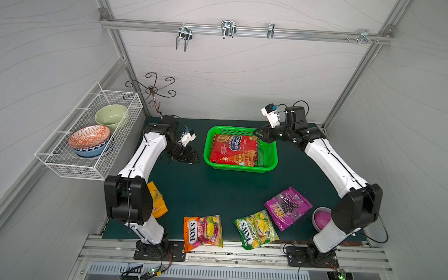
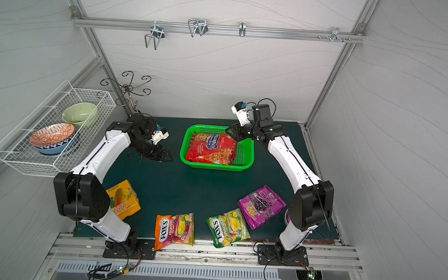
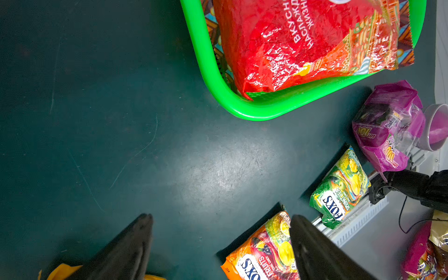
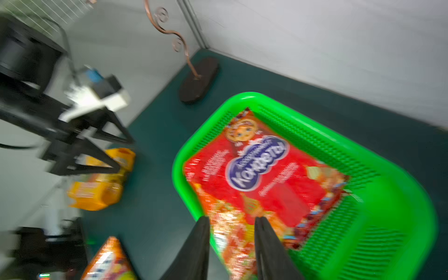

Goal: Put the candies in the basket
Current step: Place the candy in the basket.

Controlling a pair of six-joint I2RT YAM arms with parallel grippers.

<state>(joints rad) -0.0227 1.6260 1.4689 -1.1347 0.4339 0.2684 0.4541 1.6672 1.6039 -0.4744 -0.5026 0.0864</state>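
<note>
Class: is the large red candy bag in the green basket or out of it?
In. The red bag lies flat within the green basket rim in both top views.

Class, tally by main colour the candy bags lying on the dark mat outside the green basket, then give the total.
Yellow-orange bag: 1
Orange FOX'S bag: 1
Green FOX'S bag: 1
Purple bag: 1
Total: 4

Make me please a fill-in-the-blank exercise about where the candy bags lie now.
1. The red bag lies inside the ___ basket.
2. The orange bag and the green bag at the front edge both read ___.
3. The white wire basket holds only ___.
Missing words: green; FOX'S; bowls
</note>
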